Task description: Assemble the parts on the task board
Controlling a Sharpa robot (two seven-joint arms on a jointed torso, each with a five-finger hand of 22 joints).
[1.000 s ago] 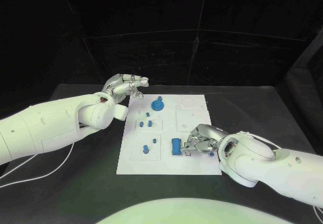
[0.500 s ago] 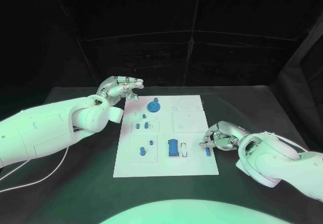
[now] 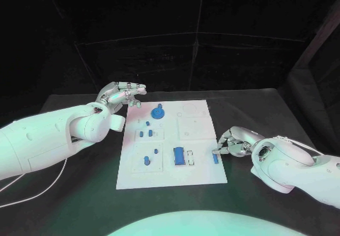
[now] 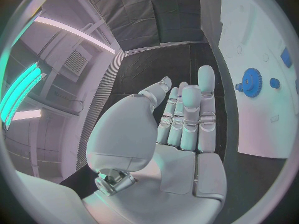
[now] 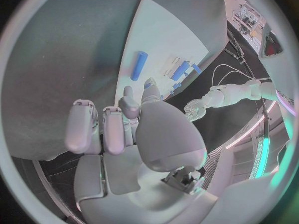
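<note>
Head view: the white board (image 3: pixel 173 169) sits mid-frame with a blue gear (image 3: pixel 157 114) near its top, small blue pegs (image 3: pixel 147 132) below it and a blue block (image 3: pixel 179 155) lower down, so I'd guess it's partly done. A loose blue pin (image 3: pixel 215 158) lies at the board's right edge, just by the right hand (image 3: pixel 232 142), whose fingers are curled; can't tell if it's pinching anything.

Left wrist view: the left hand (image 4: pixel 177 129) is relaxed and holds nothing, with the gear (image 4: pixel 251 79) at right.

Right wrist view: the right hand (image 5: pixel 134 129) has nothing visible in it, and the pin (image 5: pixel 139 65) lies free on the board, upper middle.
</note>
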